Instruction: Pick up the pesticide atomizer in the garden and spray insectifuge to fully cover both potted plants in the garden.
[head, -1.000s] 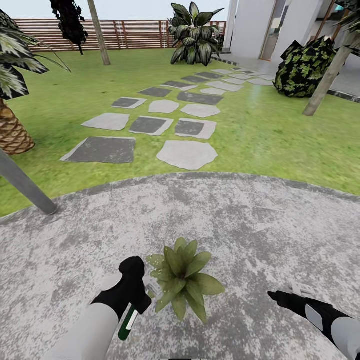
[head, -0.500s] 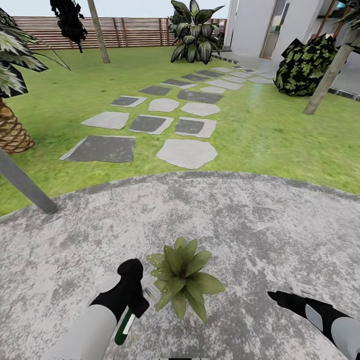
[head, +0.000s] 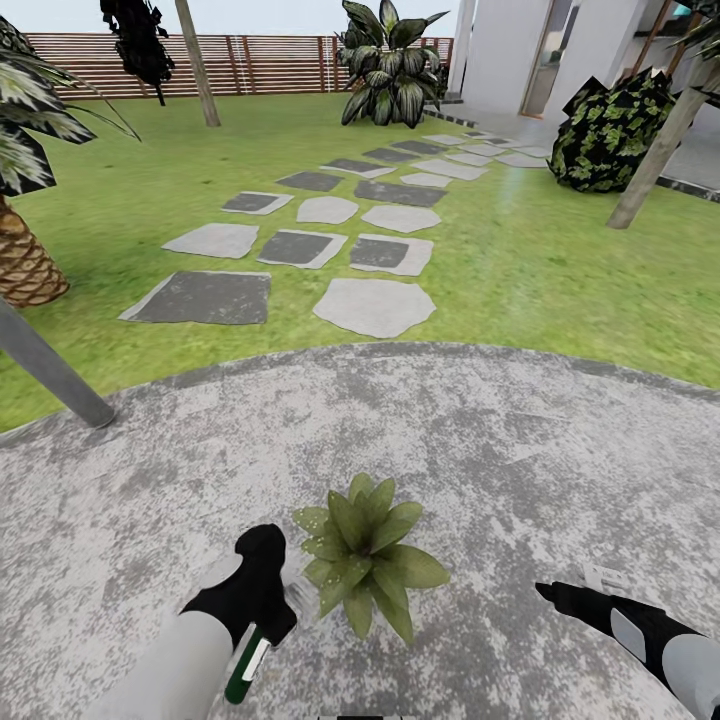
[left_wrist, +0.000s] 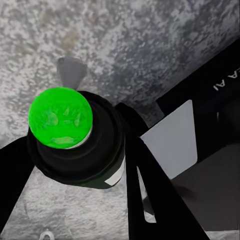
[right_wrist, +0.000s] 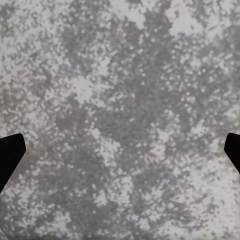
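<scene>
Pesticide atomizer (head: 246, 662) mostly hidden in left jaws (head: 275, 600)

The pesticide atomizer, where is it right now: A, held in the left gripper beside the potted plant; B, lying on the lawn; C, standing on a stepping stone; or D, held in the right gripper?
A: the left gripper is shut on the pesticide atomizer, just beside the potted plant on the patio, while the right gripper holds nothing.

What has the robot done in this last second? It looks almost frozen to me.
Only a little: the left gripper, shut on the pesticide atomizer, drew back slightly toward the robot beside the potted plant. The plant, the right gripper and the patio stayed as they were.
</scene>
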